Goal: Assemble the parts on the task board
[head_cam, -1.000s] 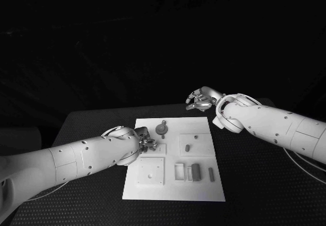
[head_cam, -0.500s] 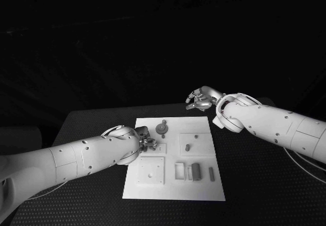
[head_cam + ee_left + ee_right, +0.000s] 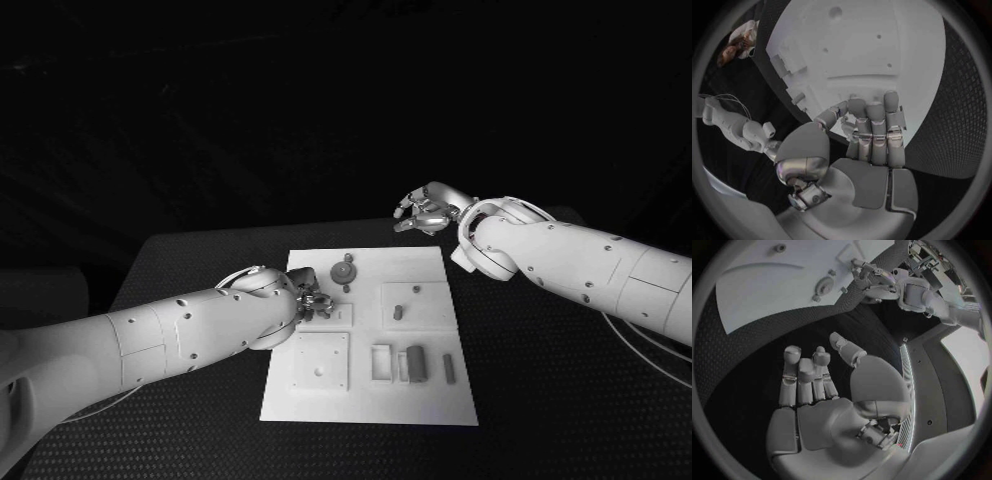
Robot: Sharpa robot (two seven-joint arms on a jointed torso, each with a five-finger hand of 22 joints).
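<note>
The white task board [image 3: 433, 400] lies in the middle of the table. On it are a round part [image 3: 343, 271], a small peg [image 3: 415, 290], a short part [image 3: 397, 314] in a square recess, and two bars [image 3: 415, 364] near the front. My left hand [image 3: 310, 300] rests low over the board's left side, fingers bent and side by side [image 3: 873, 125], thumb bent close to them; whether it holds anything is hidden. My right hand [image 3: 426, 212] hovers beyond the board's far edge, fingers slightly curled, nothing in it.
A square plate [image 3: 320, 362] with a small hole sits at the board's front left. An empty rectangular frame [image 3: 381, 365] stands beside the bars. Black table [image 3: 188, 260] surrounds the board on every side.
</note>
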